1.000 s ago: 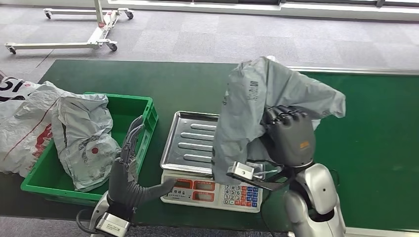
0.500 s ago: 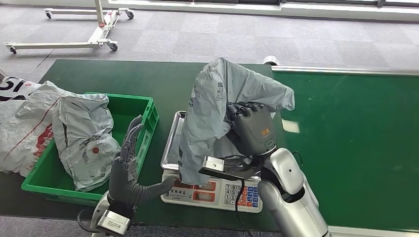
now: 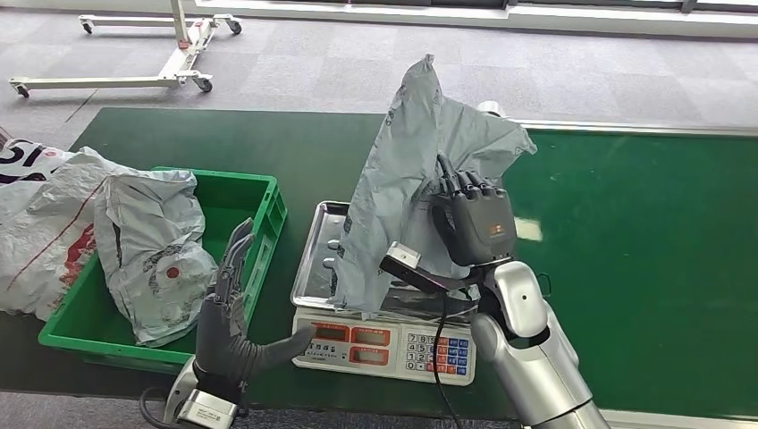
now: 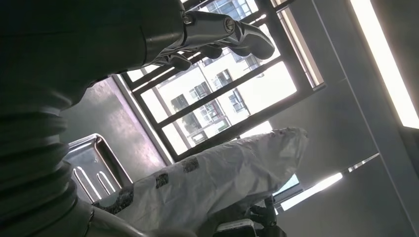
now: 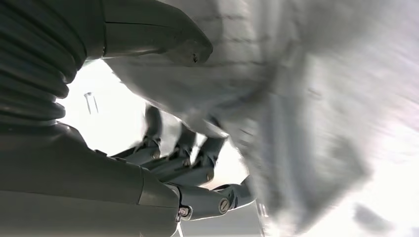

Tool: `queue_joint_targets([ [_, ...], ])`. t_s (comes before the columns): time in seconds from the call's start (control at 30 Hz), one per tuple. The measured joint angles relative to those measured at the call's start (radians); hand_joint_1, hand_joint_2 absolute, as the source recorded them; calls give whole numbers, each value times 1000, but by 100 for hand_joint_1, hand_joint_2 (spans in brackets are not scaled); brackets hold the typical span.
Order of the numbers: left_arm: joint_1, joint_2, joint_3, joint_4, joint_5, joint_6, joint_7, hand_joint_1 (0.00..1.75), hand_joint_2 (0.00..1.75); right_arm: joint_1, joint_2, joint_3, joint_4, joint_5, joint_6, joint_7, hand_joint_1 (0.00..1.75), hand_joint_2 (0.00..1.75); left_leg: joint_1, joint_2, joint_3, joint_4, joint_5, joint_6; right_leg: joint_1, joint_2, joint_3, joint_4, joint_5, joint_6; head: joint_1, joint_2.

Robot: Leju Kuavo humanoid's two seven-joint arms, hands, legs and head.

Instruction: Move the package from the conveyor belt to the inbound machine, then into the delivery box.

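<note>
Package (image 3: 407, 179) — a grey poly mailer — stands upright over the scale's steel tray (image 3: 315, 259), being released by the right hand (image 3: 472, 223). Left hand (image 3: 234, 295) hovers empty, fingers apart, beside the green bin (image 3: 259, 192) at left.

Packages: three — one grey (image 3: 407, 170) over the scale, two (image 3: 147, 250) (image 3: 45, 223) at the bin. Scale (image 3: 384, 344): one, with one steel tray (image 3: 317, 259). Green bin (image 3: 259, 210): one. Hands: two (image 3: 228, 308) (image 3: 474, 223). Wheeled frame (image 3: 170, 54): one.
</note>
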Motion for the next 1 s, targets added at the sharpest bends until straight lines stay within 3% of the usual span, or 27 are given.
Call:
queue_joint_targets([
  [0.13,0,6,-8,7,0,2,0,0,175,-6,2,-22,47,-16,2,-7,0,0,0,0,0,0,0,0,0,0,0,0,0,0,0,0],
  [1.0,-26,14,-9,54,-3,10,0,0,175,-31,22,-100,193,-116,-1,-76,0,0,0,0,0,0,0,0,0,0,0,0,0,0,0,0],
])
